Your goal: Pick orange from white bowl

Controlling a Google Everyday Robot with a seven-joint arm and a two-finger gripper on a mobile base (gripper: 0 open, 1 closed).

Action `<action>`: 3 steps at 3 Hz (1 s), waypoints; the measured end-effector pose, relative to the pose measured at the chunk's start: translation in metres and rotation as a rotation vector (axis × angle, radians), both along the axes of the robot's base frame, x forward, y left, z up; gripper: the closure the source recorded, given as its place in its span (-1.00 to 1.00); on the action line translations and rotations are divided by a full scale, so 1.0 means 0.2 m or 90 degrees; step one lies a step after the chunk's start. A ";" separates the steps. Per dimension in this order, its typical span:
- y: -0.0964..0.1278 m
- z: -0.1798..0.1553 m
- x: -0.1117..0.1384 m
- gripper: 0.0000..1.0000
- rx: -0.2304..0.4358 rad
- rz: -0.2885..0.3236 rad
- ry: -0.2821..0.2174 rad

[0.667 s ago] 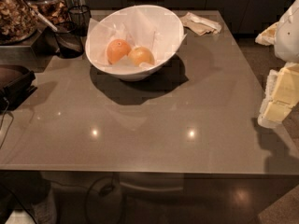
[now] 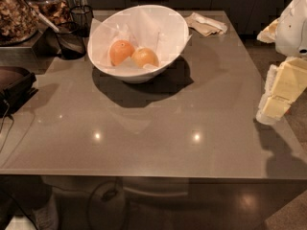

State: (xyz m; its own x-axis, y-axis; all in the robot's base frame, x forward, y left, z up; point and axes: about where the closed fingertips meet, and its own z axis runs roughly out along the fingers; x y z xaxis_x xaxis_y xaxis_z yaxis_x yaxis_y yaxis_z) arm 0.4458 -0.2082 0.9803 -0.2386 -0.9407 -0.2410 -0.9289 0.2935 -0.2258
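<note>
A glossy grey-brown bench [image 2: 153, 128] throws back two ceiling lights. The gripper [image 2: 272, 107], pale and blocky, hangs over its right edge; it is spread wide open. Well apart from it, across the bench and farther back, sits the white bowl [image 2: 165, 20], wide, smooth, slant-rimmed and lined with crinkled paper. In the bowl the orange [image 2: 145, 57], round, dull-skinned and pale, is the fruit nearer the gripper, touching or almost touching a redder fruit [image 2: 121, 51] beyond it. The orange looks firm, moderately heavy and likely to roll. It is probably best taken from above, across its widest part, along the line that avoids its neighbour.
</note>
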 end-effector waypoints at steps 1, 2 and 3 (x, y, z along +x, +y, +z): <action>0.14 0.03 0.13 -1.00 0.058 -0.009 0.036; 0.28 0.07 0.29 -1.00 0.089 0.004 0.057; 0.31 0.11 0.32 -1.00 0.097 0.007 0.036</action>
